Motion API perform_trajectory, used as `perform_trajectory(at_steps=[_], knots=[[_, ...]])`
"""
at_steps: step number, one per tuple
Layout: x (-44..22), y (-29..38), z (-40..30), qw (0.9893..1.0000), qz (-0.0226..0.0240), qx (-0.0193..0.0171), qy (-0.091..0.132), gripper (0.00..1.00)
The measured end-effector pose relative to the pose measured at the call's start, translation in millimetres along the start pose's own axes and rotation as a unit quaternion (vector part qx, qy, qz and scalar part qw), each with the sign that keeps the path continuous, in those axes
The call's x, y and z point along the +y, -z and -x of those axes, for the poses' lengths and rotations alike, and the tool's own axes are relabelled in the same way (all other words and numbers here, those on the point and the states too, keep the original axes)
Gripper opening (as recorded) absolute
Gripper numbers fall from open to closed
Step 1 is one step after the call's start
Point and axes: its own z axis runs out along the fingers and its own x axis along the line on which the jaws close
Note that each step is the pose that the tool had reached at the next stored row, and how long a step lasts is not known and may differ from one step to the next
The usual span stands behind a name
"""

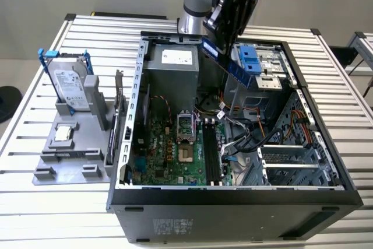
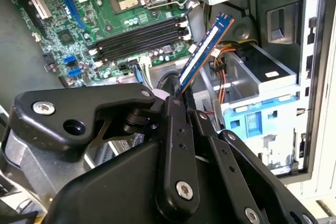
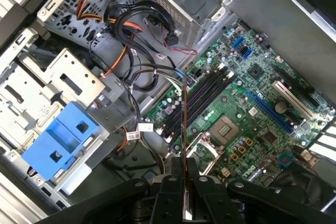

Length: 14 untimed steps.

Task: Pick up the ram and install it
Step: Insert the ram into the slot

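Note:
In the exterior view my gripper [image 1: 222,40] hangs over the far side of the open computer case [image 1: 233,193], shut on the ram [image 1: 234,67]. The ram is a thin bluish stick that slants down out of the fingers, above the case's inside. In the second wrist view the ram [image 2: 206,52] sticks out from my gripper [image 2: 176,99] over the cables. The first wrist view shows the ram [image 3: 184,124] edge-on in my gripper [image 3: 184,167], turned at a clear angle to the black memory slots [image 3: 202,95] on the green motherboard [image 3: 252,108]. The slots [image 1: 211,155] lie well below the stick.
A grey stand [image 1: 70,158] at the exterior view's left holds a silver hard drive [image 1: 69,83] in a blue-handled bracket and a small square processor chip [image 1: 63,134]. Inside the case are a blue drive caddy [image 1: 249,59], loose cables [image 3: 136,72] and the processor socket [image 1: 185,154].

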Motion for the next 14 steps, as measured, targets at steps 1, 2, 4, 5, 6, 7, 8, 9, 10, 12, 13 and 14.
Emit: perform_trajectory(at_steps=[1, 2, 4, 5, 6, 7, 8, 9, 10, 12, 13, 14], knots=[[0.0, 0.0, 0.0, 1.0000, 0.0001, -0.0001, -0.004, 0.00], [0.0, 0.0, 0.0, 1.0000, 0.0001, -0.0001, -0.009, 0.00], [0.0, 0.0, 0.0, 0.9999, 0.0002, -0.0003, -0.017, 0.00], [0.0, 0.0, 0.0, 0.9998, 0.0003, -0.0005, -0.022, 0.00], [0.0, 0.0, 0.0, 0.9997, 0.0004, -0.0005, -0.026, 0.00], [0.0, 0.0, 0.0, 0.9995, 0.0005, -0.0006, -0.030, 0.00], [0.0, 0.0, 0.0, 0.9994, 0.0006, -0.0008, -0.035, 0.00], [0.0, 0.0, 0.0, 0.9992, 0.0006, -0.0008, -0.039, 0.00], [0.0, 0.0, 0.0, 0.9990, 0.0007, -0.0010, -0.044, 0.00], [0.0, 0.0, 0.0, 0.9986, 0.0009, -0.0012, -0.053, 0.00], [0.0, 0.0, 0.0, 0.9983, 0.0009, -0.0012, -0.058, 0.00], [0.0, 0.0, 0.0, 0.9981, 0.0010, -0.0014, -0.062, 0.00]])
